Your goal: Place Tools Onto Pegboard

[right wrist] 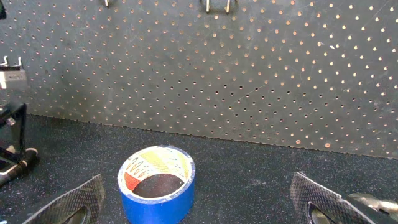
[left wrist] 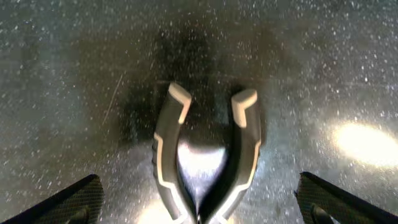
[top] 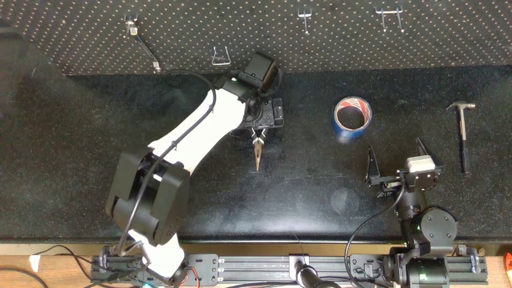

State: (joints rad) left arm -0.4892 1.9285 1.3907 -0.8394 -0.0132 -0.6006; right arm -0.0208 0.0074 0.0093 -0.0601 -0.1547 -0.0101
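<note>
A pair of pliers (top: 258, 150) lies on the black table, its nose pointing toward the arms' bases. Straight above its grey-edged handles (left wrist: 205, 155) hovers my left gripper (left wrist: 199, 190), open, with one finger out to each side and not touching them; the top view places this gripper (top: 261, 126) at the handle end. A blue tape roll (top: 352, 116) stands upright right of centre. Just in front of the roll (right wrist: 157, 183) is my right gripper (right wrist: 199, 199), open with nothing in it and raised near the base (top: 396, 158). A hammer (top: 462, 132) lies at the far right.
The pegboard (top: 336, 40) runs along the back edge. A thin black cable (top: 144, 44) hangs on it at the left. Bare metal hooks (top: 222, 56) (top: 304, 16) (top: 390, 16) stick out further right. Open table lies between the pliers and the tape.
</note>
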